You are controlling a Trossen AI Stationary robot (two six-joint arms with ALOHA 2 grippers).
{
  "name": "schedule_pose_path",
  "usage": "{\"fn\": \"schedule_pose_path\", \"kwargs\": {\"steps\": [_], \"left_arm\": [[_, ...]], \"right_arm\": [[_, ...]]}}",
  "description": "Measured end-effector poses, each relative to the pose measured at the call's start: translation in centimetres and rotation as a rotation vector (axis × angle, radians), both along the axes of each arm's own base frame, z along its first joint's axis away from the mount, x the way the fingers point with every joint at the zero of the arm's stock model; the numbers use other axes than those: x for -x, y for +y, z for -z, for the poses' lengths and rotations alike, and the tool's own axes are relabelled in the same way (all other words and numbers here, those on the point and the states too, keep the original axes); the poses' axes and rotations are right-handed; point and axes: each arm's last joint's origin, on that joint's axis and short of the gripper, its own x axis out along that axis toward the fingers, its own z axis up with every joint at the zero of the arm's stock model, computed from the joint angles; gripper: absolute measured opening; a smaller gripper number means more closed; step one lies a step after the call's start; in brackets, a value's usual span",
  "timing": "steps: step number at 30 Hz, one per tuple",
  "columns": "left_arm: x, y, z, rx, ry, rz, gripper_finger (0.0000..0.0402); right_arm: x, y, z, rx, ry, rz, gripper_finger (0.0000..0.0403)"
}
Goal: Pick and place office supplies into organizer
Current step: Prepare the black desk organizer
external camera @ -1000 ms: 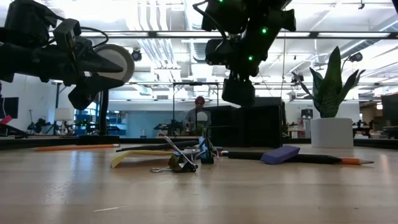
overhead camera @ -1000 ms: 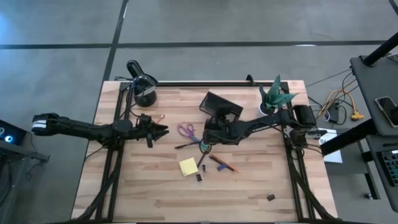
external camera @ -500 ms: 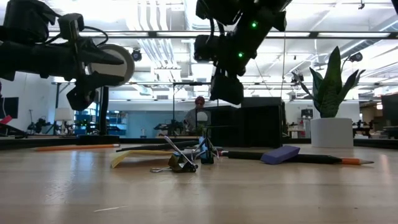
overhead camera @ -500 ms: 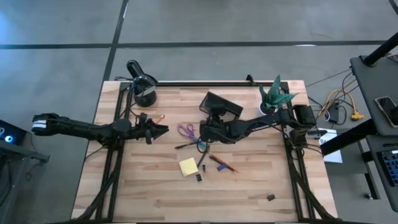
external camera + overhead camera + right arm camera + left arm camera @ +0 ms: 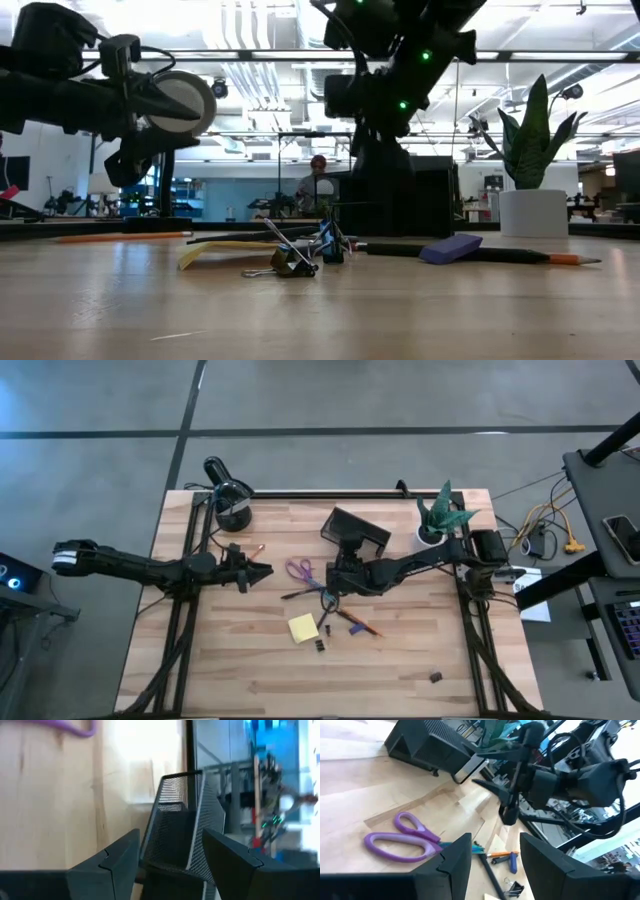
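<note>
- Two tools hang over your desk (image 5: pixel 250 680): the left tool (image 5: pixel 262 572) sits left of centre in the high view, the right tool (image 5: pixel 337 579) near the middle, just below the organizer (image 5: pixel 356 530).
- You can see both tools standing open with nothing between their fingers.
- Your organizer is a dark mesh box at upper centre of the high view; the right wrist view looks at its mesh wall (image 5: pixel 182 832), but you cannot tell what is inside.
- Your purple-handled scissors (image 5: pixel 299 569) lie between the two tools.
- Pens and pencils (image 5: pixel 352 621) lie crossed just below the right tool.
- Your yellow sticky-note pad (image 5: pixel 303 628) lies below the scissors, with small black clips (image 5: pixel 321 644) beside it.
- One more clip (image 5: pixel 436 677) lies alone at lower right.
- Your low view shows a purple block (image 5: pixel 451 248) on the desk, right of centre.
</note>
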Motion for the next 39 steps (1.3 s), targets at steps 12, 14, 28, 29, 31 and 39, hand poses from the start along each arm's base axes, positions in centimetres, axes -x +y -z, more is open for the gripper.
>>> {"fn": "schedule_pose_path", "kwargs": {"steps": [12,14,28,29,31,39], "left_arm": [[-0.3,-0.1,0.9,-0.133,0.096,0.051,0.015],[-0.3,-0.1,1.1,-0.145,0.108,0.054,0.015],[-0.5,-0.1,1.7,-0.141,0.149,0.079,0.015],[-0.5,-0.2,1.7,-0.14,0.151,0.083,0.015],[-0.5,-0.2,1.7,-0.14,0.149,0.084,0.015],[-0.4,-0.2,1.6,-0.14,0.145,0.085,0.015]], "right_arm": [[-0.8,-0.7,-1.3,0.06,-0.023,0.011,0.0208],[-0.7,-1.1,-1.2,0.054,-0.034,0.035,0.0208],[-2.3,-4.2,2.2,0.13,0.066,0.131,0.0208],[-2.4,-4.4,2.0,0.148,0.055,0.15,0.0208],[-2.5,-4.6,1.5,0.158,0.005,0.186,0.0208],[-2.8,-5.3,0.8,0.166,-0.061,0.248,0.0208]]}}
